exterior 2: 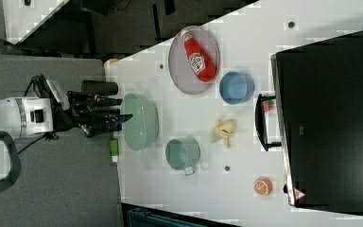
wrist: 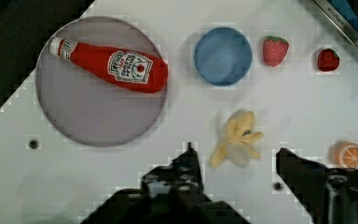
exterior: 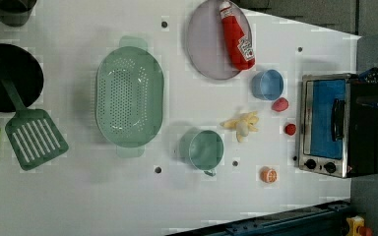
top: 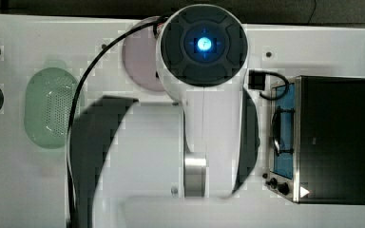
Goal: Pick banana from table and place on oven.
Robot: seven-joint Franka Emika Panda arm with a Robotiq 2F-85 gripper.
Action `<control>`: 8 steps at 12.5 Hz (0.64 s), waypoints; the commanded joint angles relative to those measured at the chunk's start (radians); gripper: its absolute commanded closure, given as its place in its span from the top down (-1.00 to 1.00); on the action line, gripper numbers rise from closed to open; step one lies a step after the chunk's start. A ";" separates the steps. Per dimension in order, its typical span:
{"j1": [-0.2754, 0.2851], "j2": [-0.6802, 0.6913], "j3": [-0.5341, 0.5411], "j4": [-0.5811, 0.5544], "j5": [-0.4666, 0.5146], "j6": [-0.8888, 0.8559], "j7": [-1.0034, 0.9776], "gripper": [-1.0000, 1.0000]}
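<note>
The pincer [wrist: 235, 156] hangs wide open above the banana [wrist: 237, 138], mid-worktop [exterior: 275, 206] near the oven [exterior: 342, 125]. Approach step; next, descend and close.

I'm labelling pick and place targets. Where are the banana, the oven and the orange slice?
banana [wrist: 237, 140], wrist view, on the pale peeled middle.
oven [exterior 2: 331, 118], right view, on its black top.
orange slice [exterior: 268, 175], left view, on its round cut face.
</note>
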State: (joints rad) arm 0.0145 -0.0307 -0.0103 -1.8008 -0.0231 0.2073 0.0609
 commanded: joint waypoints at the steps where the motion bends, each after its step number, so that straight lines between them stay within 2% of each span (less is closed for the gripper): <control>1: -0.027 -0.382 -0.052 -0.238 -0.002 -0.130 0.019 0.59; 3: -0.026 -0.381 -0.051 -0.238 -0.002 -0.130 0.019 0.99; 8: -0.026 -0.319 -0.050 -0.278 -0.002 -0.079 0.019 1.00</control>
State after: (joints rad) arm -0.0135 -0.4592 -0.0572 -1.9971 -0.0215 0.1469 0.0695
